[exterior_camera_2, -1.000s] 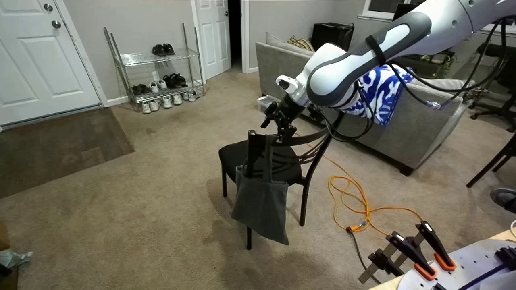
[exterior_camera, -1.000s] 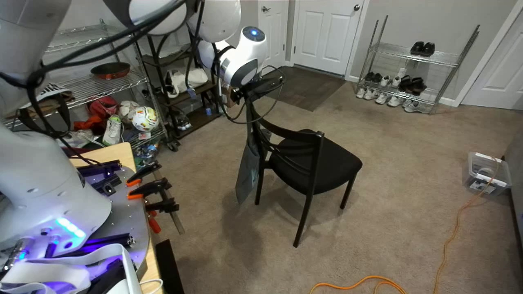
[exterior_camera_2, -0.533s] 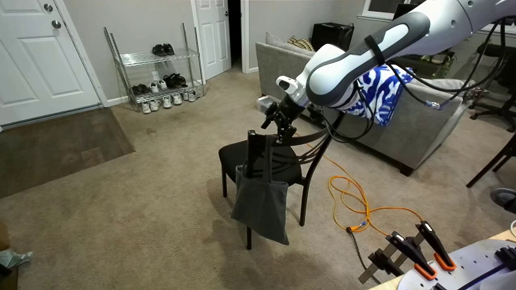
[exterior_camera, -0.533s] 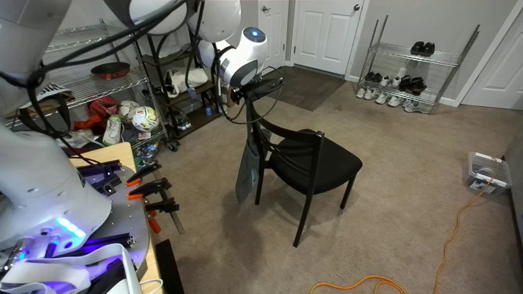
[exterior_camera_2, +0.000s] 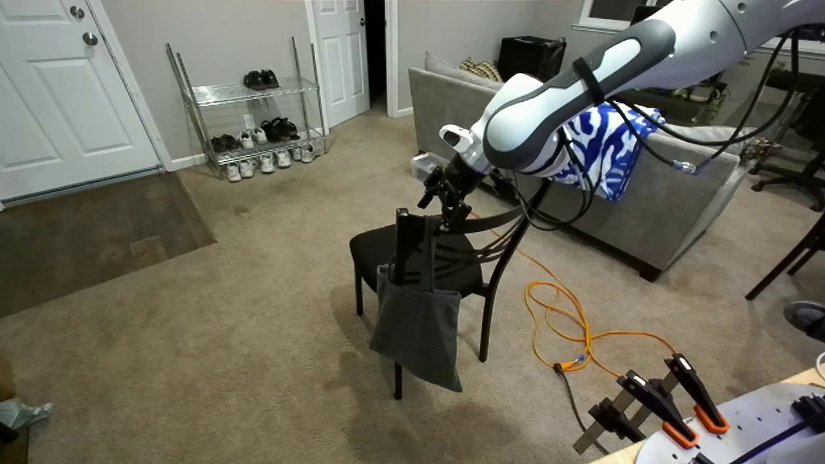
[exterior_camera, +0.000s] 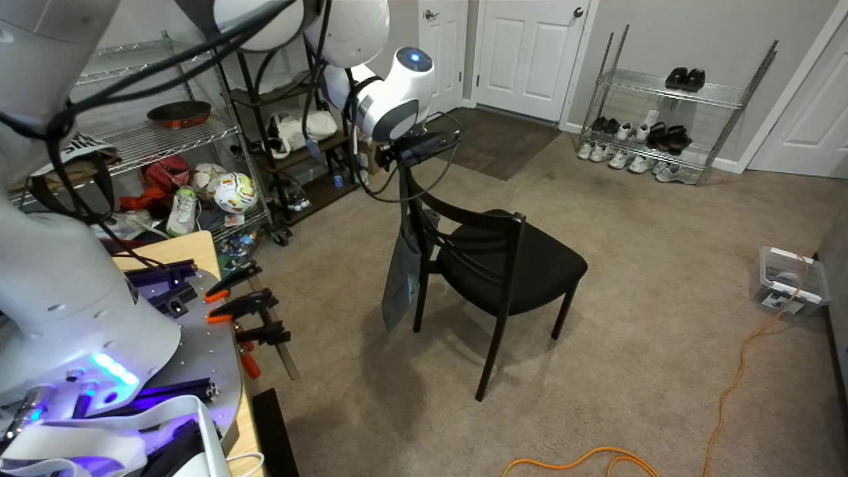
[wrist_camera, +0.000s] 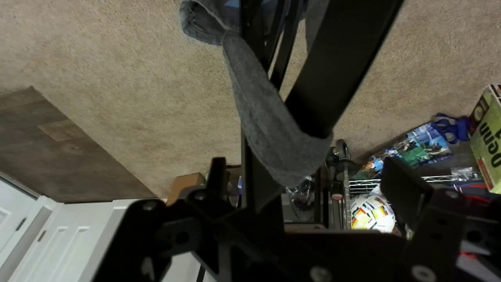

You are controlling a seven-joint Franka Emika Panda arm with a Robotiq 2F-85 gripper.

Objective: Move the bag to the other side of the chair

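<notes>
1. The grey fabric bag [exterior_camera_2: 416, 332] hangs by a handle [wrist_camera: 270, 117] from the backrest [exterior_camera: 477, 220] of the black chair [exterior_camera: 540, 265], at the backrest's left end in both exterior views.
2. Your gripper [wrist_camera: 308, 172] is spread wide and grips nothing; in the wrist view, the handle loops over the backrest between the fingers [wrist_camera: 405, 188].
3. Your arm [exterior_camera_2: 525, 129] reaches to that same end, the gripper close at the backrest's top; whether they touch, you cannot tell.
4. The chair stands upright on beige carpet [exterior_camera: 629, 384].

Plain grey bag [exterior_camera_2: 416, 332], black chair [exterior_camera_2: 374, 250], black hand [wrist_camera: 305, 166], blue-and-white patterned cloth [exterior_camera_2: 619, 154], orange cord [exterior_camera_2: 586, 336], beige carpet [exterior_camera_2: 225, 341].
</notes>
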